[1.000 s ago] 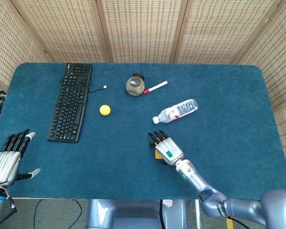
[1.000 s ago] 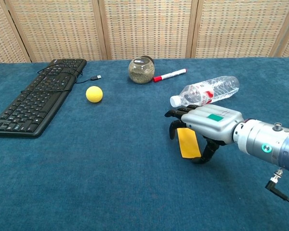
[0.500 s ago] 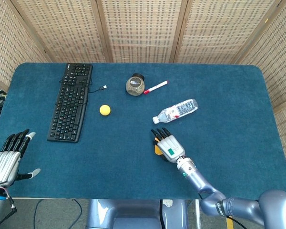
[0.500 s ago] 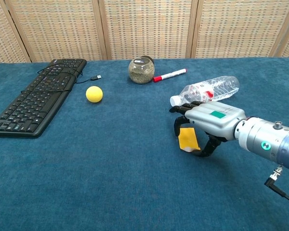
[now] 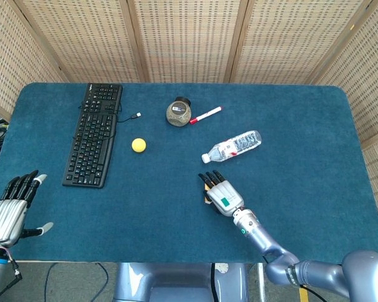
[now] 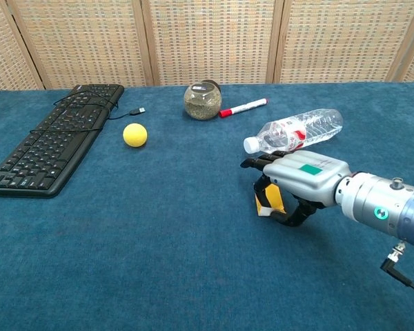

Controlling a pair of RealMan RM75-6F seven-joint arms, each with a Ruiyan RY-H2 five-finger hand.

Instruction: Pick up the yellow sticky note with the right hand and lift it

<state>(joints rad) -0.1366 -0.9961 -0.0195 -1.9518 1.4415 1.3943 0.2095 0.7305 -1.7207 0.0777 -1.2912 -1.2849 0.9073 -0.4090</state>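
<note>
Sticky note [image 5: 206,196] shows in the head view only as a thin yellow sliver at the nine o'clock edge of the right hand [image 5: 220,194], which lies palm down over it at about five o'clock of the blue table [image 5: 315,157]; a second ago more yellow showed beneath the fingers, so the hand has drawn the pad in under itself; the water bottle [image 5: 232,146] lies just beyond, at twelve o'clock of the hand, apart from it; the left hand [image 5: 11,211] hangs at the table's eight o'clock corner, fingers spread and holding nothing, unchanged.

Chest view tells more; a second ago the yellow sticky note [image 6: 270,199] hung long and flat below the palm, and now it looks short and bunched, pinched between thumb and fingers of the right hand [image 6: 298,179], a pale edge showing at its lower corner; whether it touches the cloth or has cleared it I cannot tell; the hand sits close above the table, at six o'clock of the water bottle [image 6: 294,133].

Grasp, by my judgement, is now made, and the lift itself is what remains; the loosely held pad could slip if the fingers ease.
</note>
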